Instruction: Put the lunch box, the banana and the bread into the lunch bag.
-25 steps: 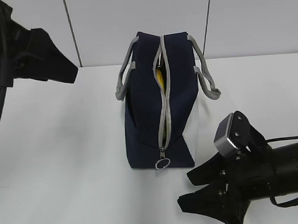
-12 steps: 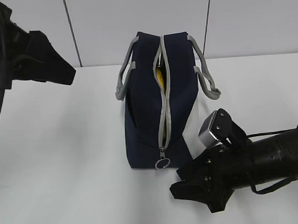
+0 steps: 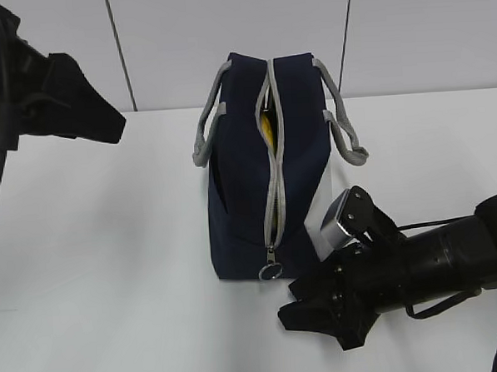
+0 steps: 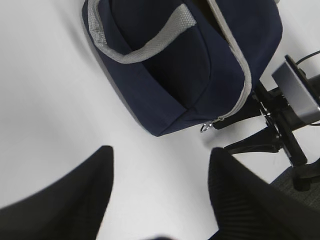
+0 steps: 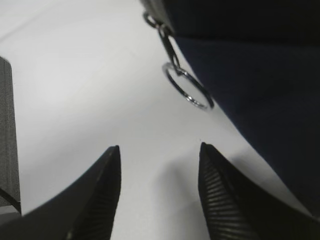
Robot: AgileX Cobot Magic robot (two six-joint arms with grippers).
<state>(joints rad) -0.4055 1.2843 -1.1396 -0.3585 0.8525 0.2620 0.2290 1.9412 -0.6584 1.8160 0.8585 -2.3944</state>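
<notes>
The lunch bag (image 3: 264,168) is seen upright on the white table (image 3: 111,268), its grey zipper (image 3: 273,168) parted along the top, with a sliver of the yellow banana (image 3: 265,123) visible in the gap. A metal pull ring (image 5: 189,88) hangs at the zipper's near end. The right gripper (image 5: 157,172) is held low just beside that ring, jaws spread and grasping nothing. The left gripper (image 4: 160,192) is raised well apart from the bag, likewise released and empty. The lunch box and bread cannot be seen.
</notes>
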